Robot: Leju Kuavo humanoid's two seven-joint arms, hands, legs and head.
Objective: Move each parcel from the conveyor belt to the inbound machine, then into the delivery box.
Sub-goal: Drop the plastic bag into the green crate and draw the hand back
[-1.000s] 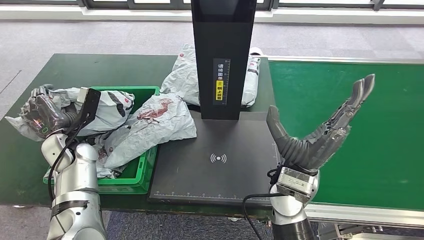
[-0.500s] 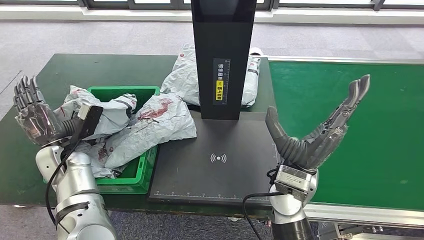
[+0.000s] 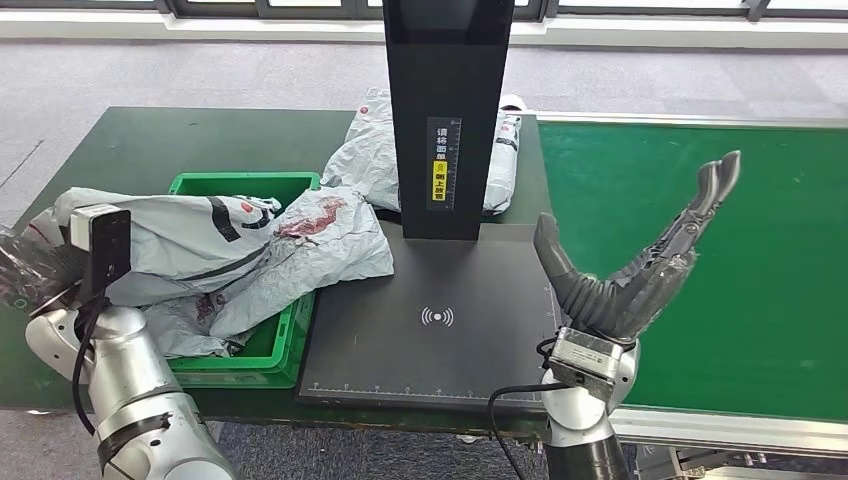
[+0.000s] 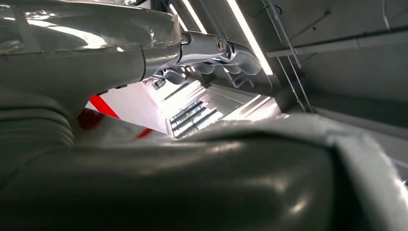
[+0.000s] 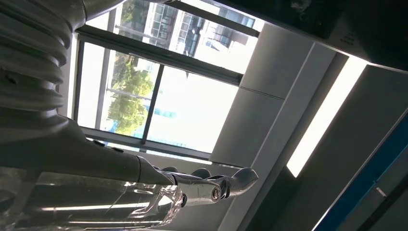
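A long grey parcel [image 3: 170, 240] lies across the green delivery box [image 3: 245, 183], with its left end reaching my left hand [image 3: 28, 268] at the table's left edge. That hand sits behind its wrist camera; in the left wrist view its fingers [image 4: 211, 48] stand apart from the thumb. A second grey parcel with red marks [image 3: 325, 240] hangs over the box's right rim onto the black scanner plate [image 3: 437, 350]. A third parcel [image 3: 372, 150] lies behind the machine's black column [image 3: 445, 100]. My right hand [image 3: 630, 265] is raised, open, between the plate and the conveyor belt [image 3: 720, 120], holding nothing.
The green conveyor belt runs along the right, with a metal frame at its near edge. The dark green table [image 3: 180, 135] carries the box and the machine. Grey carpet lies beyond. The right wrist view looks up at windows, past the fingers [image 5: 211, 185].
My left hand lay open against a crumpled parcel over the box, then rose with fingers spread. It has now moved to the left, and the parcel lies stretched across the box. The right hand barely moved.
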